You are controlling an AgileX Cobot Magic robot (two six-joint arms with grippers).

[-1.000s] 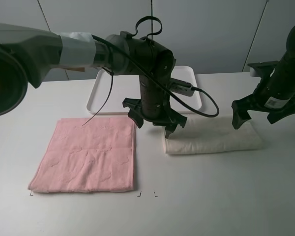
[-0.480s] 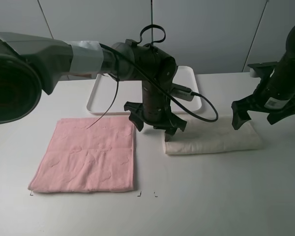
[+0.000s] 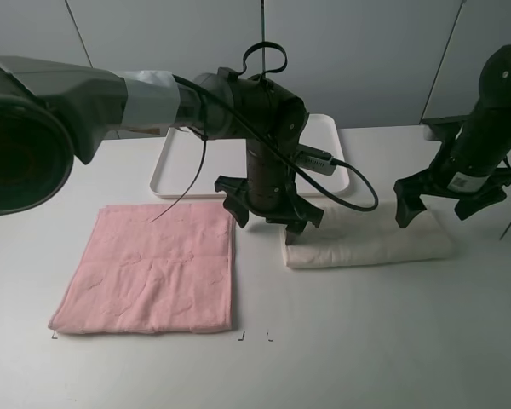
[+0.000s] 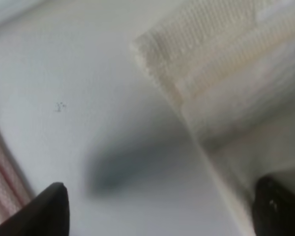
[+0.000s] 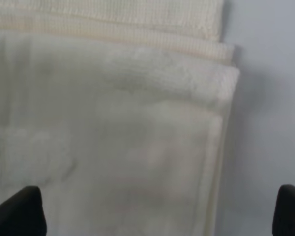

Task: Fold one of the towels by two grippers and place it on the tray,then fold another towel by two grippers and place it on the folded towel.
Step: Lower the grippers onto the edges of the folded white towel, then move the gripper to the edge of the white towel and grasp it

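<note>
Poised with jaws spread wide and empty, left gripper [image 3: 266, 220] and right gripper [image 3: 434, 209], over opposite short ends of the cream-white towel [image 3: 370, 243], doubled into a strip on the table right of the pink towel [image 3: 153, 273], nearer than the tray [image 3: 163, 175]. Expect soft, limp, light terry that sags open; pinch through all layers at end corners. Cannot tell whether either touches cloth; wrist views blurred, tray partly hidden behind the left arm.
</note>
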